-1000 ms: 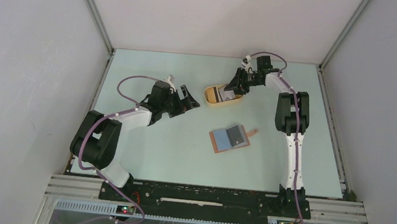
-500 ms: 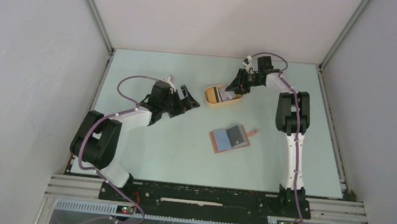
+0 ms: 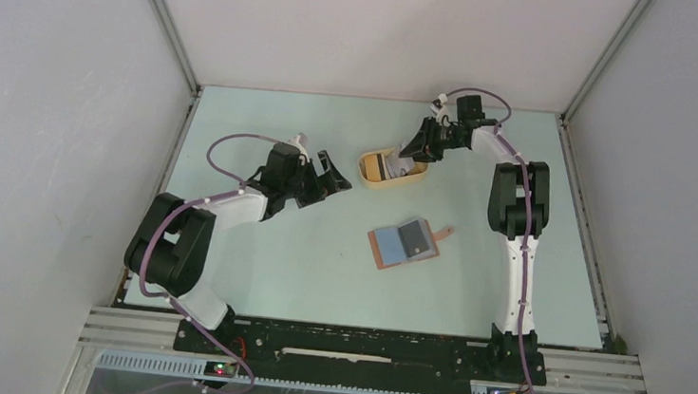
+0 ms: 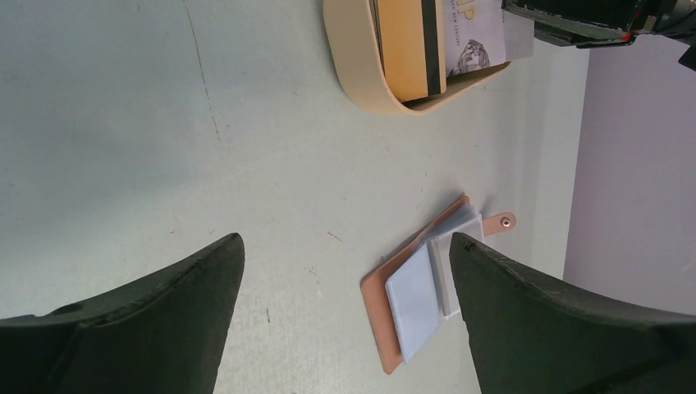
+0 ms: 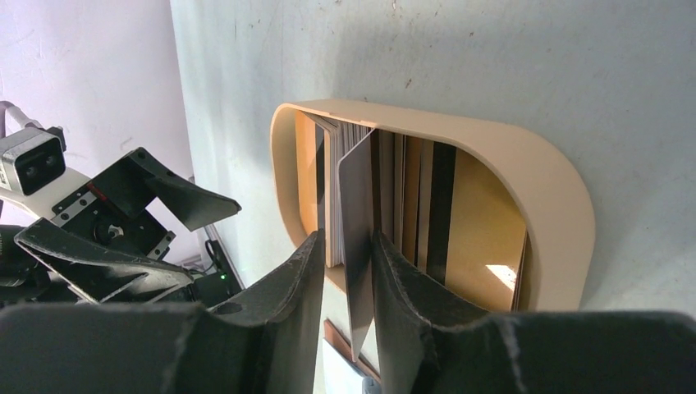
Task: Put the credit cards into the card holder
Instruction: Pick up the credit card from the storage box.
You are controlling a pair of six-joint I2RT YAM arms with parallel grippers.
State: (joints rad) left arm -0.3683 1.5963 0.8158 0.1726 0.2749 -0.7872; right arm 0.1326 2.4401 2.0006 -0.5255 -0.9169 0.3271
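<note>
The worktop (image 3: 302, 260) is a pale blue-green sheet, flat and matte. The left wrist view shows a thin dark scratch and a few small reddish flecks on it. Two things lie directly on it. A yellow oval tray (image 3: 370, 181) sits toward the far side, near the middle. The reddish-brown card holder (image 4: 372, 308) lies open and flat nearer the arm bases, a little right of centre, with its snap tab (image 4: 499, 222) stretched out on the surface. The tray and card holder are well apart.

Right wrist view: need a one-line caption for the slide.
Right gripper is closing on a grey credit card edge-on at the yellow oval tray, which holds more cards.
</note>
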